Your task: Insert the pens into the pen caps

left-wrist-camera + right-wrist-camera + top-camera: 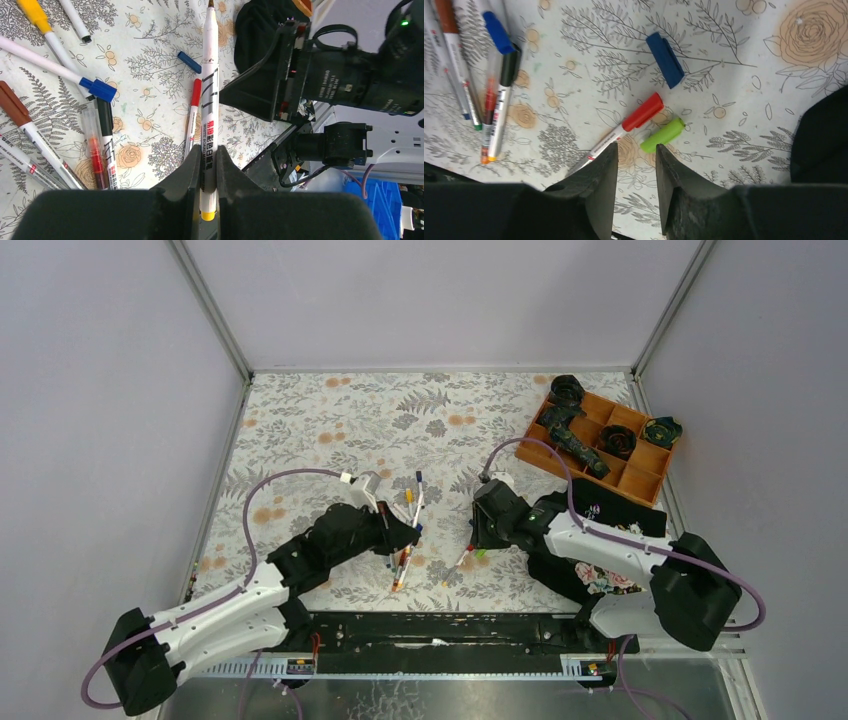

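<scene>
My left gripper (pixel 209 156) is shut on a white pen (pixel 210 90) with a yellow end, its bare tip pointing away toward my right arm. Below it on the cloth lie a red-capped pen (pixel 193 117), a loose blue cap (pixel 189 62) and several capped pens (pixel 65 75) to the left. My right gripper (pixel 636 155) is open and empty, just above the cloth. Right before its fingertips lie a loose green cap (pixel 663 135) and the red-capped pen (pixel 626 125); the blue cap (pixel 665 59) lies farther off. From above, my left gripper hovers by the pen pile, the right one to the right of it.
A wooden compartment tray (pixel 640 478) with dark objects stands at the back right. The enclosure walls ring the floral cloth (pixel 330 430). My right arm's black body (pixel 320 70) fills the right of the left wrist view, close to the held pen's tip.
</scene>
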Available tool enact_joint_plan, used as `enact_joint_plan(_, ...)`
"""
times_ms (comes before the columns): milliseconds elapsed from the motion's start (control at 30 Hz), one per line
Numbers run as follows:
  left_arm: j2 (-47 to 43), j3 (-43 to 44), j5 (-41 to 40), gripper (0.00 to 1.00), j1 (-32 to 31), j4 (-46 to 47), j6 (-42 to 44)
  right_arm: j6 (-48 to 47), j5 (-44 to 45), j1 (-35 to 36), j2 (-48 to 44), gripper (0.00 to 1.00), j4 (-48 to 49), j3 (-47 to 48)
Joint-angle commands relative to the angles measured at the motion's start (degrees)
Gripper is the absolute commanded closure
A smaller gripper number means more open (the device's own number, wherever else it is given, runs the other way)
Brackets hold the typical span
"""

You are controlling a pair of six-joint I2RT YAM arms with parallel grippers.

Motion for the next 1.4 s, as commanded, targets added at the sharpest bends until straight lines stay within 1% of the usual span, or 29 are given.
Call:
enact_joint_plan(0, -1.9, -1.3, -2.0, 1.0, 0.4, -1.3, -0.6, -1.5, 2.7, -0.5, 0.7, 0.59, -0.8, 1.3)
enact_joint_plan(67, -1.9, -1.5, -1.9, 1.0, 0.5, -1.4, -0.7, -2.4, 4.4, -0.5, 1.7, 0.58, 0.3, 1.8)
enact_joint_plan(133, -1.9, -1.6, -1.7, 1.0, 0.5, -1.4, -0.9, -3.5, 6.4, -0.7, 4.5, 0.59, -0.6, 3.6)
enact_joint_plan(233, -1.9, -1.5, -1.4, 1.0, 0.4, -1.3, -0.9, -4.7, 8.0, -1.3, 8.6, 0.63, -2.8, 7.3)
enact_joint_plan(300, -1.9, -1.5, -1.5, 1.0, 0.5, -1.6, -0.8, -4.6, 7.4, -1.3, 10.3, 0.64, -2.6, 8.2)
enact_joint_plan(500, -2.1, -1.9, -1.9, 1.0, 0.5, -1.9, -0.8, -3.5, 2.6, -1.4, 12.2, 0.61, 1.5, 8.2)
enact_joint_plan(733, -1.9, -2.0, -1.8, 1.0, 0.5, -1.9, -0.7, -3.5, 2.2, -1.4, 14.6, 0.57, 3.7, 8.0)
enact_joint_plan(900, -1.9, -2.0, -1.9, 1.0, 0.5, -2.0, -0.6, -3.4, 3.0, -1.3, 16.4, 0.57, 4.4, 8.3)
enact_joint_plan(1000, -2.1, -2.0, -2.0, 1.0, 0.5, -2.3, -0.6, -3.0, 4.7, -1.3, 17.5, 0.54, 3.7, 8.9)
enact_joint_plan(1167, -3.0, -2.0, -2.4, 1.0, 0.5, -3.2, -0.5, -2.4, 6.8, -1.9, 19.4, 0.46, 2.8, 9.3)
enact_joint_plan(1367, -4.0, -2.3, -2.9, 1.0, 0.5, -4.2, -0.5, -3.3, 8.8, -3.0, 23.0, 0.4, 2.5, 10.8)
